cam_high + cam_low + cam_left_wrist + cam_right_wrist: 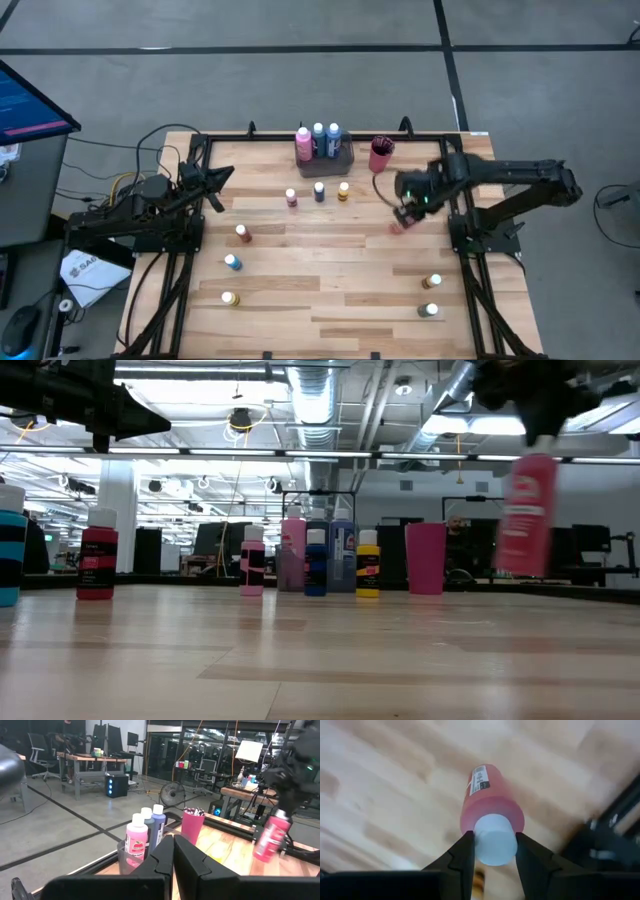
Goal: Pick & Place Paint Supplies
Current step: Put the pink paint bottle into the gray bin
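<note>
My right gripper [405, 212] hangs over the table's right half, shut on a pink paint bottle [525, 515] with a pale cap, which is up off the wood. My left gripper [216, 186] waits shut above the table's left side. A grey tray [343, 160] at the far middle holds a pink bottle [303, 146] and two blue ones [326, 140], all upright. A red cup [380, 155] with dark brushes stands on its base right of the tray. Loose bottles stand upright on the wood: pink [291, 198], dark blue [319, 191], yellow [344, 189]. My right gripper [494, 842] pinches the bottle's pale cap [485, 832] between its two fingers, one on each side. The fingers come from above, pointing down. The pink body [487, 795] hangs below the fingers, slightly tilted and clear of the table.
More bottles stand at the left: red [242, 233], blue [232, 262] and yellow [231, 298]. Two others [432, 296] stand near the right front. Black rails edge the table [300, 330]. Bare wood lies in the middle and near front.
</note>
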`<move>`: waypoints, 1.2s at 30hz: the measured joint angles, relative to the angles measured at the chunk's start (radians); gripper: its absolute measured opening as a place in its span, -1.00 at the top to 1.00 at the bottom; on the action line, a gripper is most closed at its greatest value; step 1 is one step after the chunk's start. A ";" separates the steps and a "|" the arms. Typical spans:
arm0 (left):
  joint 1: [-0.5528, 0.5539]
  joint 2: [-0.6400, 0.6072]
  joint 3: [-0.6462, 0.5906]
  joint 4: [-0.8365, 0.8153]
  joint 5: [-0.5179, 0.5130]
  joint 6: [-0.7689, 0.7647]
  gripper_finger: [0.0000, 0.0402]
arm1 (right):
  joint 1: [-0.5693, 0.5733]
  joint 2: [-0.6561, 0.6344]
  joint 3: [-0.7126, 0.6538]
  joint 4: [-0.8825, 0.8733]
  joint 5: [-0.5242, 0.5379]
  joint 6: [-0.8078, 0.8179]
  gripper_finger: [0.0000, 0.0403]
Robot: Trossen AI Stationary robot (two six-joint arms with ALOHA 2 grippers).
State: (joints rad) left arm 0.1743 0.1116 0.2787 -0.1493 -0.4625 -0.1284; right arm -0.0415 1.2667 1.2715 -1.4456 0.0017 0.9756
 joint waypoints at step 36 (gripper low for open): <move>0.000 0.000 0.000 0.000 0.000 0.019 0.99 | -0.496 0.834 0.990 -0.037 0.057 -0.745 0.46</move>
State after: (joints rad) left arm 0.1744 0.1116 0.2787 -0.1493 -0.4625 -0.1097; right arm -0.5377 2.1008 2.2620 -1.4821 0.0585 0.2301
